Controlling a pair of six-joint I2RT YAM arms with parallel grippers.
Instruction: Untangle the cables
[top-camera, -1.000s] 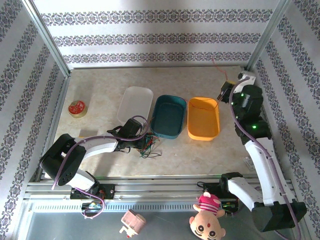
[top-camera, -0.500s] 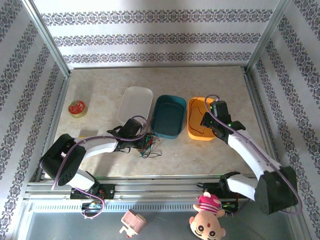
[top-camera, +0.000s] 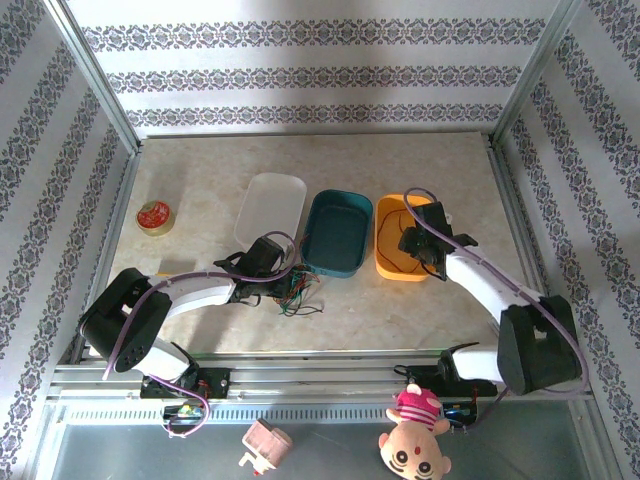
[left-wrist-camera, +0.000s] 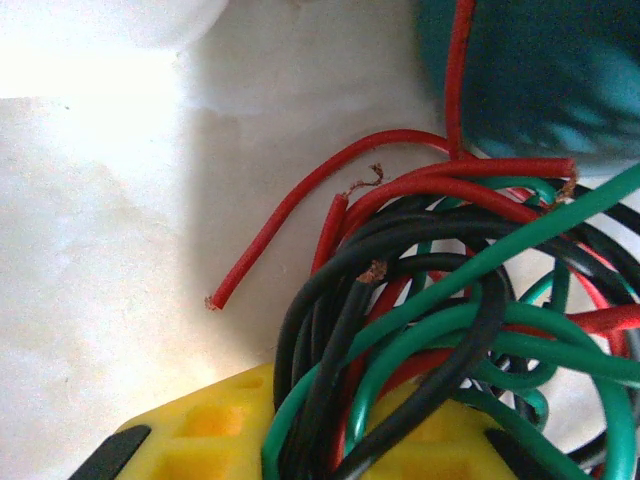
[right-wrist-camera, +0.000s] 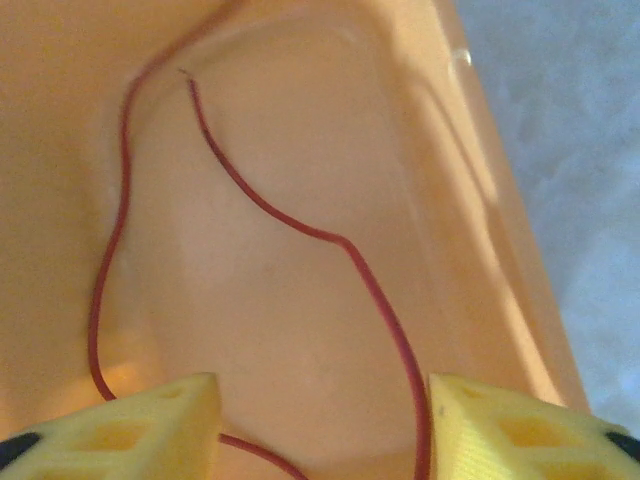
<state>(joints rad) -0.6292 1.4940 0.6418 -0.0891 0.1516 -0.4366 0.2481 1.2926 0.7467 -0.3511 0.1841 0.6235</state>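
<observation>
A tangle of red, green and black cables (top-camera: 300, 291) lies on the table in front of the teal tray. My left gripper (top-camera: 274, 281) sits at its left side. In the left wrist view the cables (left-wrist-camera: 430, 330) loop thickly, and black, green and red strands run between the yellow fingers of my left gripper (left-wrist-camera: 330, 440), which is shut on them. One thin red cable (right-wrist-camera: 365, 275) lies loose on the floor of the orange tray (right-wrist-camera: 300, 150). My right gripper (right-wrist-camera: 325, 410) hangs open just above it, over the orange tray (top-camera: 405, 268), where my right gripper (top-camera: 410, 240) shows from above.
A teal tray (top-camera: 338, 235) and a white tray (top-camera: 272, 205) stand left of the orange one. A small red round tin (top-camera: 154, 216) sits at the far left. A plush doll (top-camera: 412, 440) and a pink toy (top-camera: 265, 445) lie below the table's front rail.
My right arm swung from the back right corner to over the orange tray and its gripper opened, letting go the red cable into the tray. The left arm has not moved.
</observation>
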